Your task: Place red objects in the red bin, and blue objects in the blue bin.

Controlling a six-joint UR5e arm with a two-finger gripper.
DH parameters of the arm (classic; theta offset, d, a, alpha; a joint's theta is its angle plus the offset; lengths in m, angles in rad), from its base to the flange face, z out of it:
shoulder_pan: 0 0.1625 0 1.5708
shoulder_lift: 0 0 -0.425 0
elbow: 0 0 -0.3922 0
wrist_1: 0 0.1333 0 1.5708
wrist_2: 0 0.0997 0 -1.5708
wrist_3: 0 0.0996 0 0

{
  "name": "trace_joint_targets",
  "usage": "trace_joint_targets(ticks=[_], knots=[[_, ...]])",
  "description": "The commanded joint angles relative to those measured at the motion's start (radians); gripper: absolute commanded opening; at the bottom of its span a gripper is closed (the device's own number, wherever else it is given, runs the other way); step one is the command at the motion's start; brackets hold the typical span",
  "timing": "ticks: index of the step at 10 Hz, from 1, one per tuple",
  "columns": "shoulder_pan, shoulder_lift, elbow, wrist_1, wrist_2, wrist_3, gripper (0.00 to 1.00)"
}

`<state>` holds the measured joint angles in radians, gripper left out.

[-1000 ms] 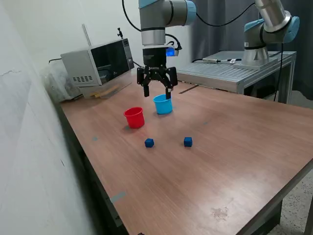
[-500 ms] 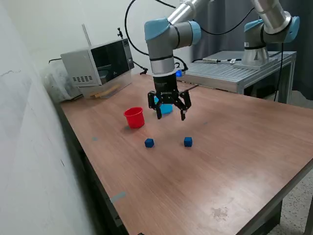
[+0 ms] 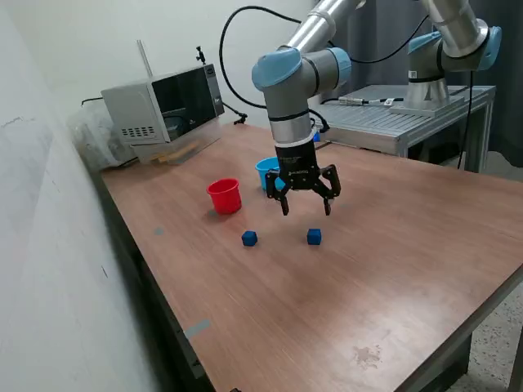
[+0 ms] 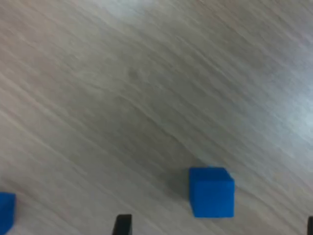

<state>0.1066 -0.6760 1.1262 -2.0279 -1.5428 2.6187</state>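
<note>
Two blue cubes, one [image 3: 315,237] and another [image 3: 249,238], lie apart on the table [image 3: 392,278] near both cups, while the gripper [image 3: 306,208] hangs above them with spread fingers, holding nothing.

Matt wood-grain table [image 3: 392,245]; smooth plastic-looking red cup [image 3: 225,196].

The pincer [image 3: 306,211] hangs above the bench [image 3: 392,269], touching nothing. Just below it, slightly toward the exterior view's right, one cube [image 3: 315,237] sits on the bench; the other cube [image 3: 249,238] lies to the exterior view's left of the pincer, well apart from the first. Behind the pincer stands one cup [image 3: 269,173], partly hidden by it. The second cup [image 3: 225,196] stands farther toward the exterior view's left, near the first cup. A microwave [image 3: 163,104] sits far behind, at the bench's back corner.
</note>
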Motion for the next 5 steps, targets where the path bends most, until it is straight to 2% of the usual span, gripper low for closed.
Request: trace_joint_targets(ticks=[1,5], knots=[[0.004,0.024,0.000,0.000,-0.002,-0.002,1.00],[0.019,0.045,0.000,-0.003,-0.003,-0.002,1.00]])
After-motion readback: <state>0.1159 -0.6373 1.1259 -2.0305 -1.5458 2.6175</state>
